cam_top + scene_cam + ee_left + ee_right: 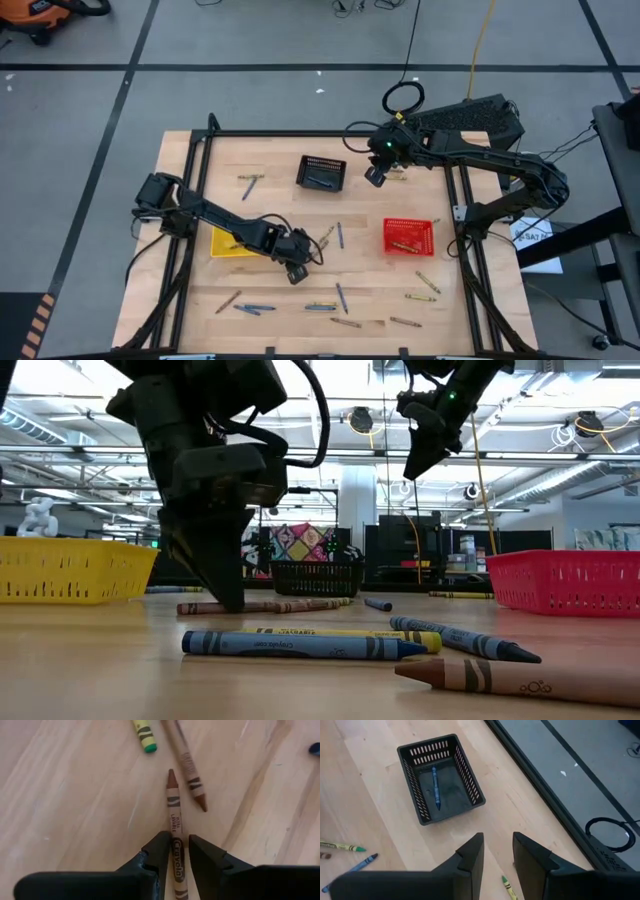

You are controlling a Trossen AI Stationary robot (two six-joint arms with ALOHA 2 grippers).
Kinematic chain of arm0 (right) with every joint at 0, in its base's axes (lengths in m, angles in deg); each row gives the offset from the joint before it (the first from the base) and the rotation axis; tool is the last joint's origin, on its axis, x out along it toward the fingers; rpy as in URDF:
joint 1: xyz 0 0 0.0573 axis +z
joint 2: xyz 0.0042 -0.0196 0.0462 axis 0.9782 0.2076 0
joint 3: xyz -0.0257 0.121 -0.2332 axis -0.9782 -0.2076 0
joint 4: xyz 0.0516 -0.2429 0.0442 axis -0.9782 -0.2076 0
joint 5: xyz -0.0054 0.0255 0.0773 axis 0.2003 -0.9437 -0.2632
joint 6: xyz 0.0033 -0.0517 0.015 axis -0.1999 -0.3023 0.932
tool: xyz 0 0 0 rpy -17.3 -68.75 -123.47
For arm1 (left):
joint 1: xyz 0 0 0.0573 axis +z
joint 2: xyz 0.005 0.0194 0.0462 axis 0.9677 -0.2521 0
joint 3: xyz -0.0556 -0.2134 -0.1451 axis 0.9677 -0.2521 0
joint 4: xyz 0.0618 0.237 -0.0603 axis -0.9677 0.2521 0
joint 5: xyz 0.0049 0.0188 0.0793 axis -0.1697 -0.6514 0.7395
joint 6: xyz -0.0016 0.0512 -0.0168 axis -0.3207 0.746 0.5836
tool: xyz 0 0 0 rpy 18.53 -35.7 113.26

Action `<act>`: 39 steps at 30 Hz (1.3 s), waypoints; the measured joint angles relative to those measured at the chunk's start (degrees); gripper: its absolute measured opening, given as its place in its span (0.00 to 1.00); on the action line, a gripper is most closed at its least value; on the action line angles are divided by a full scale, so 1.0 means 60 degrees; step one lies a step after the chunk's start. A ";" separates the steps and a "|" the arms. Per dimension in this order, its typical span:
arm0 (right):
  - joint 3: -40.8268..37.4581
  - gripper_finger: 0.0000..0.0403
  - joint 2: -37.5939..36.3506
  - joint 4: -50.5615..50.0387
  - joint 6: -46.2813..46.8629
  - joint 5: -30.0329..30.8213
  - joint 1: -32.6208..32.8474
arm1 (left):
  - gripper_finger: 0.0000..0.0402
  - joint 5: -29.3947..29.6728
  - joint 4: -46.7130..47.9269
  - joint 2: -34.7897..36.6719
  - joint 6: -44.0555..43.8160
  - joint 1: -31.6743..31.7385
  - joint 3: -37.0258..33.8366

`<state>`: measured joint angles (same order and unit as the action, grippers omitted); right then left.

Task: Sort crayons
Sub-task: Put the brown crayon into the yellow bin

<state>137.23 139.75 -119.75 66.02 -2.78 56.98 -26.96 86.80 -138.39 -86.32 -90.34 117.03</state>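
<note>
My left gripper is down at the table top, right of the yellow basket, and part open around a brown crayon that lies on the wood. A second brown crayon and a yellow-green one lie just beyond it. My right gripper hangs open and empty above the table, right of the black basket. A blue crayon lies in that basket. Several more crayons lie scattered near the table's front. My left gripper has the brown crayon's paper-wrapped rear half between its two fingers, one on each long side. The fingers point down from above and lie across the crayon. The crayon lies flat on the table, with its pointed tip away from the gripper.
The red basket stands at the right with a crayon inside. Blue, yellow and brown crayons lie close to the near edge. More crayons lie at the front right and the far left. Black frame rails run along both table sides.
</note>
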 joint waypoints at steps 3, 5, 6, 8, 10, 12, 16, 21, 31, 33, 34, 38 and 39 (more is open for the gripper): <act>0.0000 0.23 0.0000 0.0071 0.0000 -0.0001 0.0000 | 0.21 0.0317 0.0423 -0.0018 -0.0203 -0.0021 0.0017; 0.0000 0.23 0.0000 0.0071 0.0000 0.0000 0.0000 | 0.20 0.0479 0.0641 -0.0025 -0.0207 -0.0032 0.0017; 0.0000 0.23 0.0000 0.0071 0.0000 -0.0004 0.0000 | 0.20 0.0531 0.0716 -0.0028 -0.0210 -0.0032 0.0015; 0.0000 0.23 0.0000 0.0091 0.0000 -0.0010 0.0000 | 0.17 0.0640 0.0820 -0.0036 -0.0158 -0.0032 0.0007; 0.0000 0.23 0.0000 0.0122 0.0000 -0.0029 0.0000 | 0.12 0.0729 0.0856 -0.0036 -0.0016 -0.0025 0.0000; 0.0000 0.23 0.0000 0.0118 0.0000 -0.0033 0.0000 | 0.07 0.0876 0.0899 -0.0036 0.0098 -0.0025 0.0000; 0.0000 0.23 0.0000 0.0090 0.0000 -0.0040 0.0000 | 0.02 0.1058 0.0946 0.0000 0.0433 -0.0035 -0.0018; 0.0000 0.23 -0.0017 -0.0365 -0.0088 -0.0550 0.0003 | 0.02 0.1213 0.0997 0.0089 0.0828 -0.0043 -0.0040; 0.0004 0.23 -0.0413 -0.1991 0.0384 -0.1568 0.0238 | 0.01 0.1835 0.2000 0.1846 0.1364 -0.0142 -0.0087; 0.0004 0.23 -0.0494 -0.2131 0.0492 -0.1563 0.0273 | 0.01 0.1953 0.2210 0.2224 0.1395 -0.0152 -0.0098; 0.0004 0.23 -0.0514 -0.2185 0.0507 -0.1566 0.0281 | 0.01 0.1964 0.2368 0.2455 0.1415 -0.0151 -0.0098; 0.0004 0.23 -0.0550 -0.2473 0.0697 -0.1559 0.0335 | 0.01 0.1901 0.3136 0.3305 0.1640 -0.0142 -0.0073; 0.0004 0.23 -0.0552 -0.2591 0.0762 -0.1575 0.0335 | 0.01 0.1868 0.3576 0.3499 0.1640 -0.0149 -0.0077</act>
<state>137.25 136.44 -135.30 70.59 -12.23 58.99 -15.75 108.26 -117.40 -76.47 -91.23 116.56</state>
